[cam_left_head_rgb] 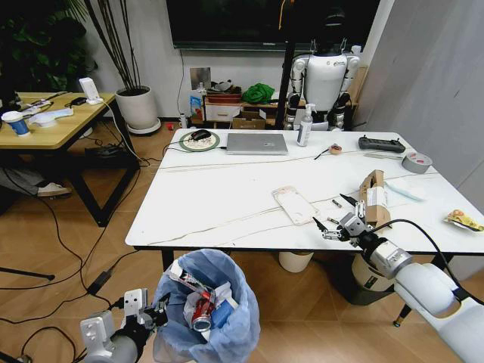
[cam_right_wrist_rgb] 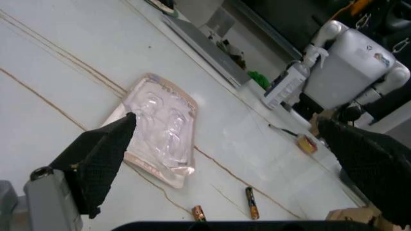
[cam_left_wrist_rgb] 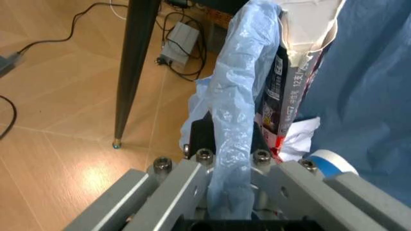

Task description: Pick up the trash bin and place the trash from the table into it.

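— Where are my grippers?
— My left gripper [cam_left_wrist_rgb: 228, 192] is clamped on the trash bin's [cam_left_head_rgb: 208, 314] blue bag rim, below the table's [cam_left_head_rgb: 227, 189] near edge. My right gripper [cam_left_head_rgb: 335, 221] hangs spread wide, empty, to the right of the flat packet [cam_left_head_rgb: 294, 204], cardboard box [cam_left_head_rgb: 373, 195] just beside.
— Trash?
— Can [cam_left_head_rgb: 202, 310] and paper already binned.

A closed silver laptop [cam_left_head_rgb: 257, 143] lies at the far edge beside a white spray bottle [cam_left_head_rgb: 305, 125], with a grey tape roll [cam_left_head_rgb: 417, 161] and black controller [cam_left_head_rgb: 381, 143] farther right.
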`<state>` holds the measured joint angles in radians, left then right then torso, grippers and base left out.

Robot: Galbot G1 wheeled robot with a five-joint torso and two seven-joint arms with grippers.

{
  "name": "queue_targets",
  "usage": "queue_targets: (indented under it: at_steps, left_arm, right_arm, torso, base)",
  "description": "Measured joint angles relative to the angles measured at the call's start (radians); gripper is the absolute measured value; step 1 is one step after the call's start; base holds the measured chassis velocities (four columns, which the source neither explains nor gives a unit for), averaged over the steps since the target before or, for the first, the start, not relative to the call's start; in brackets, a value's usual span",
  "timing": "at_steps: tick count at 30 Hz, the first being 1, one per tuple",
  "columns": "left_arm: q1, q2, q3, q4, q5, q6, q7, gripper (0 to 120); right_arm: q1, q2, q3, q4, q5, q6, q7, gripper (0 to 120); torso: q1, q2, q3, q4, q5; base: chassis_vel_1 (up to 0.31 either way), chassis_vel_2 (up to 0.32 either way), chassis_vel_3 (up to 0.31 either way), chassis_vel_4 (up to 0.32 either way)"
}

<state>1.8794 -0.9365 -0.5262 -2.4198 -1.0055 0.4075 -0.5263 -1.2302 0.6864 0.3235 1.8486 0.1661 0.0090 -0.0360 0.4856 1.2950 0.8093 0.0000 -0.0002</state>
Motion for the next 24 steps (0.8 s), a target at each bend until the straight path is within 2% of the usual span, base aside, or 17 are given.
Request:
queue_targets:
  at_steps: [8, 15, 24]
  left_arm:
    - [-0.02, 0.021, 0.008, 0.01, -0.024, 0.004, -0.002, 0]
    - [-0.02, 0.043, 0.012, 0.01, -0.04, 0.006, -0.001, 0]
    - [0.015, 0.081, -0.028, -0.011, -0.049, 0.006, -0.003, 0]
  right_arm:
    - [0.037, -0.002, -0.043, -0.017, 0.066, -0.036, 0.018, 100]
    - [0.072, 0.011, -0.072, -0.015, 0.224, -0.032, 0.004, 100]
    - [0.132, 0.037, -0.127, -0.03, 0.212, -0.028, -0.009, 100]
  torso:
    - [0.0, 0.0, 0.0, 0.0001, 0.0001]
    - [0.0, 0.0, 0.0, 0.0, 0.0001]
    - [0.0, 0.0, 0.0, 0.0, 0.0001]
  base:
    - [0.0, 0.0, 0.0, 0.0]
    - [0.0, 0.0, 0.0, 0.0]
    - [0.0, 0.0, 0.0, 0.0]
